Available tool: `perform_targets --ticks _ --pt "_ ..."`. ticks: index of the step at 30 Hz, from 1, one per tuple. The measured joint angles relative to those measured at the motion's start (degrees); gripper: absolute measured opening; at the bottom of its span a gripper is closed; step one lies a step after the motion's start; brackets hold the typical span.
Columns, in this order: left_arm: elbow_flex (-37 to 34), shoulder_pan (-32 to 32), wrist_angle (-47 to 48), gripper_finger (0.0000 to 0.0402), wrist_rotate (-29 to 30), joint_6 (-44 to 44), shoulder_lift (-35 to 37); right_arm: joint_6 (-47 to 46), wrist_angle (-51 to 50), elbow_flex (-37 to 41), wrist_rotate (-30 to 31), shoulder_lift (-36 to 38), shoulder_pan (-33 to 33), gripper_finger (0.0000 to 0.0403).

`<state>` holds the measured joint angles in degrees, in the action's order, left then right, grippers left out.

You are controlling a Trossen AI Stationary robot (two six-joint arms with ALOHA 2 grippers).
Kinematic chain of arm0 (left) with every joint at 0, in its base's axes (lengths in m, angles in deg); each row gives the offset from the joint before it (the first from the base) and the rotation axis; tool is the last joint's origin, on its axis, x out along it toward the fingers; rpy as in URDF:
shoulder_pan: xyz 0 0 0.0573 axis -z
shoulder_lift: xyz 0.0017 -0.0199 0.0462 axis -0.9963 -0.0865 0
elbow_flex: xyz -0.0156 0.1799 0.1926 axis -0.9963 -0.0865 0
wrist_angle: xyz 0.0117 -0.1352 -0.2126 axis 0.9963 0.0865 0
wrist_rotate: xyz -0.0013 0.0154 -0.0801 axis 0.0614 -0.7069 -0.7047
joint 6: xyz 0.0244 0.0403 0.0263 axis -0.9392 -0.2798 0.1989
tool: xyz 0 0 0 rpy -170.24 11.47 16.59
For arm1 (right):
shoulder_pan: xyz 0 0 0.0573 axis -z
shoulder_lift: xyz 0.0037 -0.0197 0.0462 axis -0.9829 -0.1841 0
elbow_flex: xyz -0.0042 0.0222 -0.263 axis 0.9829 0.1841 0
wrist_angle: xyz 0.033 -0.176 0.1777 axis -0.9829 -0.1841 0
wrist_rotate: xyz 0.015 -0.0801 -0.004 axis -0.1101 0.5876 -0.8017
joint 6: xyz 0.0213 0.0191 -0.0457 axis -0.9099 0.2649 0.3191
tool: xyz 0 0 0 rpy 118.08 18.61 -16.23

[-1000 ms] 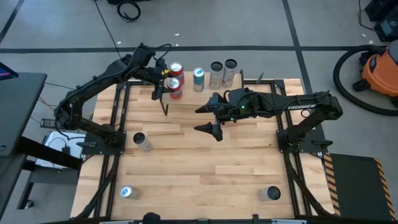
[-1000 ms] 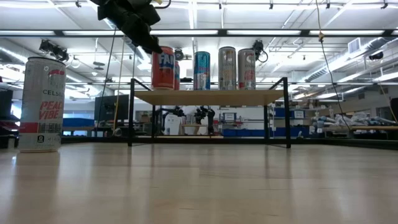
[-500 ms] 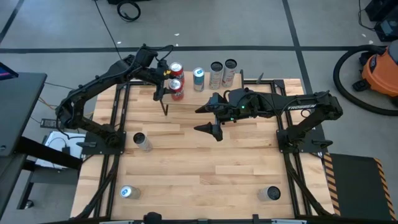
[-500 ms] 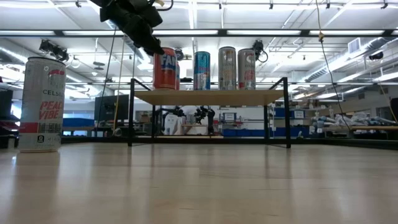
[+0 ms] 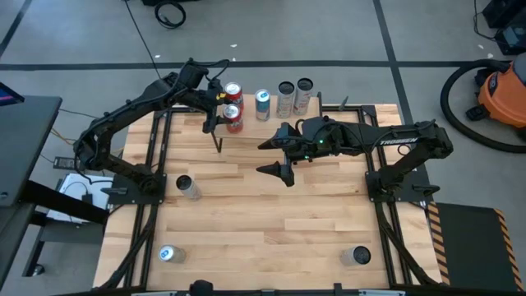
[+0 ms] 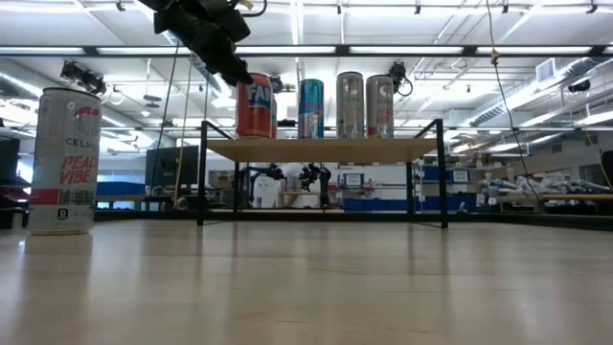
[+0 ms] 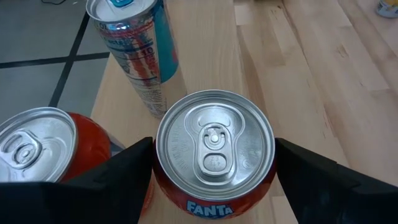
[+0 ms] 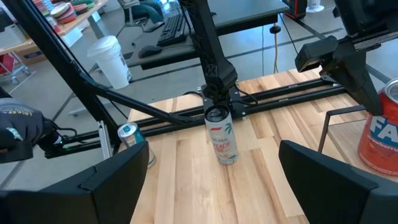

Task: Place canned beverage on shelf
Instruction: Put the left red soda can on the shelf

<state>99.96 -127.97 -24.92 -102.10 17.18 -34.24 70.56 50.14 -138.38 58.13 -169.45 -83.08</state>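
Observation:
A red Fanta can point(image 7: 214, 155) stands on the shelf's light wooden board point(image 6: 326, 149) at its left end, and my left gripper point(image 5: 219, 111) is shut on it. On the same board stand a second red can point(image 5: 233, 90), a blue can point(image 5: 262, 104) and two silver cans point(image 5: 294, 97). My right gripper point(image 5: 271, 159) hangs open over the middle of the table, with nothing between its fingers. My left gripper pinches the Fanta can's upper wall point(image 7: 163, 186), just below the rim, between its two fingers, one on each side. The fingers point(image 6: 230, 62) come slanting down from the table's left. The can is upright, its base point(image 6: 253, 134) on the shelf board.
Three loose cans stand on the table: one at the left point(image 5: 187, 187), one at the near left point(image 5: 168, 255) and one at the near right point(image 5: 357, 256). The black frames of the arm bases point(image 5: 152, 177) run along both sides of the table.

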Motion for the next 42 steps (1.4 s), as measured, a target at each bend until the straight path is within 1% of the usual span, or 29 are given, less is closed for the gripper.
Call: perform_targets --ticks 42 --pt "-0.04 -0.02 -0.43 0.0316 0.61 2.95 -0.04 -0.02 -0.02 0.00 0.01 0.02 0.01 0.0369"
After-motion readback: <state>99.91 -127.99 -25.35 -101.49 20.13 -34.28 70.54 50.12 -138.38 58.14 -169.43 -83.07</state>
